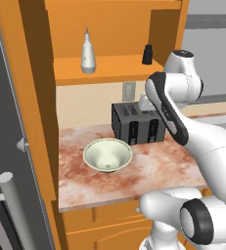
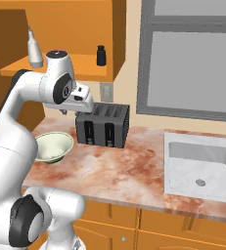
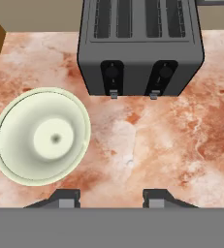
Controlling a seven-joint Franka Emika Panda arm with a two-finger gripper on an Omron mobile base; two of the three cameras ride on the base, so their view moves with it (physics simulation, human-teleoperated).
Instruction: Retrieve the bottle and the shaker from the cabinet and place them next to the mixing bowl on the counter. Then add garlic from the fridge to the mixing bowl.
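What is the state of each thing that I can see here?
bottle: upright on the cabinet shelf
shaker: upright on the cabinet shelf
mixing bowl: empty, upright on the counter
toaster: slots empty, levers up
gripper: holds nothing, above the counter
sink: empty

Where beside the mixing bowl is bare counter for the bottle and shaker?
Free: counter right of the mixing bowl, in front of the toaster, and the strip along the front edge. Tight: the gap between bowl and toaster, and the bowl's cabinet-side edge.
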